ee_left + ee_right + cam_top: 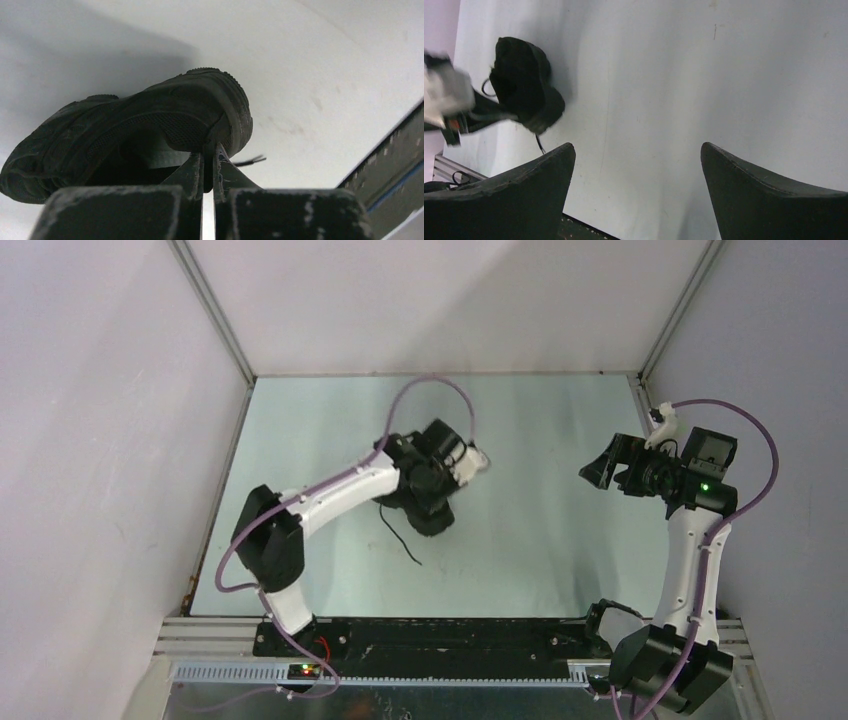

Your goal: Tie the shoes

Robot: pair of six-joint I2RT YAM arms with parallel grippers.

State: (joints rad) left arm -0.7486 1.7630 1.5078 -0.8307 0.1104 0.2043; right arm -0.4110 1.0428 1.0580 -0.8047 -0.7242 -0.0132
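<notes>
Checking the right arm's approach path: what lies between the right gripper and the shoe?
Nothing: only bare table between right gripper and shoe, shown in the top and right wrist views.

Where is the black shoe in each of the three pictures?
Top view: the all-black lace-up sneaker sits near the middle, mostly hidden under the left arm.
Left wrist view: it fills the centre and left.
Right wrist view: small, in the upper left.
Shared landmark: its thin black loose lace end, trailing beside it in all three.
</notes>
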